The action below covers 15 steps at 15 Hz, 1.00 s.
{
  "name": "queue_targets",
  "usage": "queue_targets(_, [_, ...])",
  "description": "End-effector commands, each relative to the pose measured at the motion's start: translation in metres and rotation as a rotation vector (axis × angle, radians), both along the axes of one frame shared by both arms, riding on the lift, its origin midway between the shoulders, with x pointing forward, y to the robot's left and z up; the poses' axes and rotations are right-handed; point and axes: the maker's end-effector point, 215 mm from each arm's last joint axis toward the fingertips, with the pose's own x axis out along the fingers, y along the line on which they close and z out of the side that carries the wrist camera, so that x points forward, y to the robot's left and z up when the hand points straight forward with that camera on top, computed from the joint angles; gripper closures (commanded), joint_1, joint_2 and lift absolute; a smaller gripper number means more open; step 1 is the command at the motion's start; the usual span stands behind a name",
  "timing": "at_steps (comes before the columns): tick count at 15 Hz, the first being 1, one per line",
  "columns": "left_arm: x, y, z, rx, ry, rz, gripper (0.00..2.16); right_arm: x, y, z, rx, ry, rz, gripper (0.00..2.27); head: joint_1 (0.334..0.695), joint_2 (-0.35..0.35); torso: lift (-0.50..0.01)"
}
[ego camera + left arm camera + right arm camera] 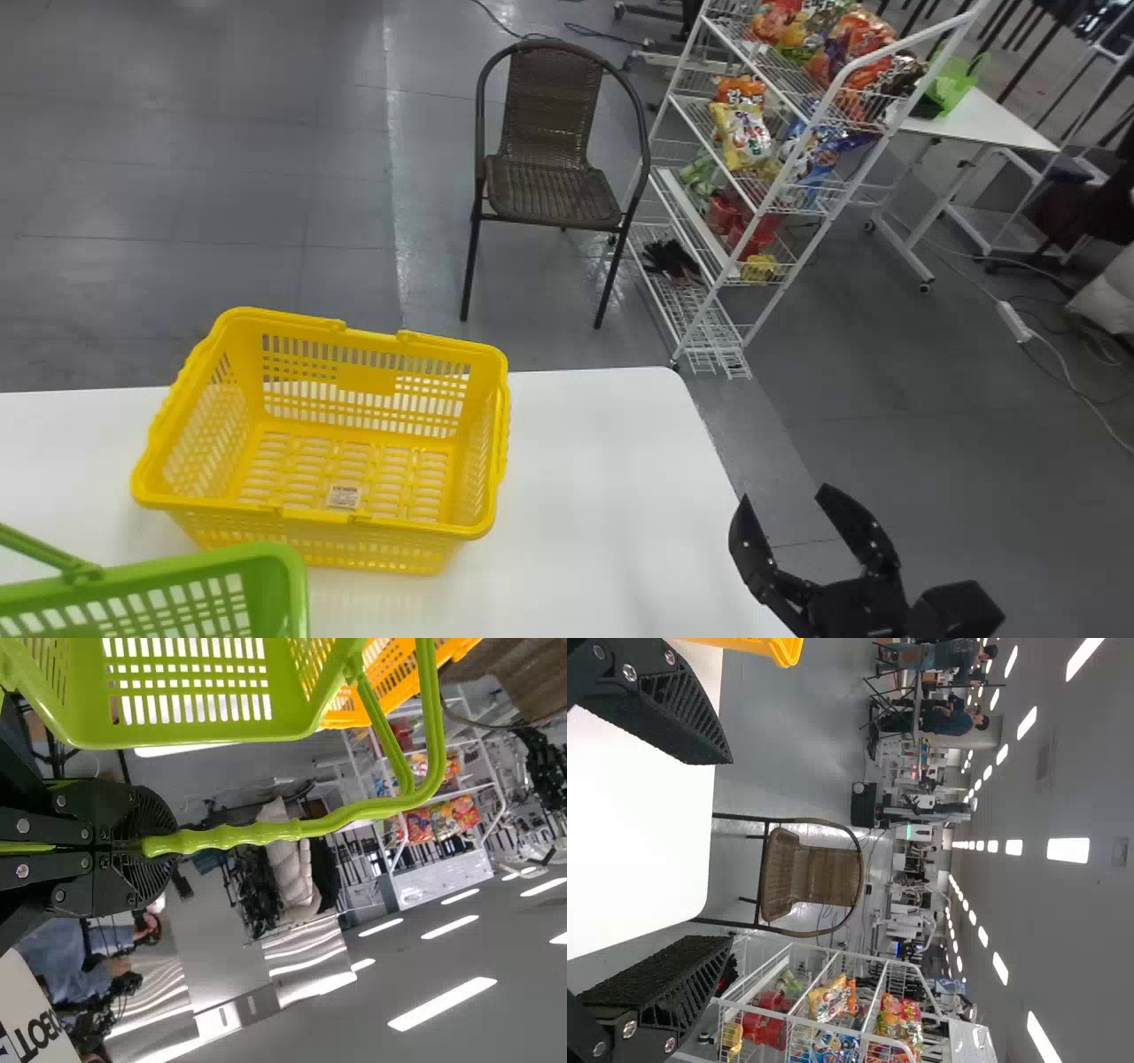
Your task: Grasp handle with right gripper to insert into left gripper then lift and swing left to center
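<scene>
White flat worktop [602,496]: it carries the basket of next line.
Yellow slotted plastic basket [221,512]: it stands upright there, its inside floor visible in the head view.
Green slotted plastic basket [177,567]: in the head view, at the near left, near the yellow one.
Green wavy plastic handle [239,835]: joined to the green basket; the left wrist view shows its grip, the end between fingers.
Left gripper [142,848]: fingers are pinching the handle.
Right gripper [784,498]: fingers spread, near the worktop's right edge.
</scene>
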Motion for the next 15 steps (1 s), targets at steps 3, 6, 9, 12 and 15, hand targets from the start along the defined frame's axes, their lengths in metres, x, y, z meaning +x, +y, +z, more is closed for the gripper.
queue_targets(3, [0.004,-0.056,-0.007,-0.04,0.005,-0.082,1.97,-0.004,-0.003,-0.001,-0.002,0.005,-0.004,0.1,0.695,-0.35,0.0])
queue_targets(6, [0.013,-0.087,-0.008,-0.066,-0.008,-0.115,1.97,-0.006,-0.004,-0.002,-0.003,0.006,-0.007,0.1,0.695,-0.35,0.0])
queue_targets(9, [0.015,-0.115,-0.017,-0.058,0.006,-0.151,1.97,-0.006,-0.004,-0.002,-0.004,0.006,-0.006,0.1,0.695,-0.35,0.0])
queue_targets(12, [0.014,-0.148,-0.041,-0.017,0.049,-0.197,1.97,-0.006,-0.004,0.0,-0.005,-0.002,-0.006,0.1,0.695,-0.35,0.0])
queue_targets(15, [0.02,-0.164,-0.046,-0.012,0.051,-0.21,1.97,-0.005,0.001,0.004,-0.004,-0.016,0.005,0.1,0.695,-0.35,0.0])
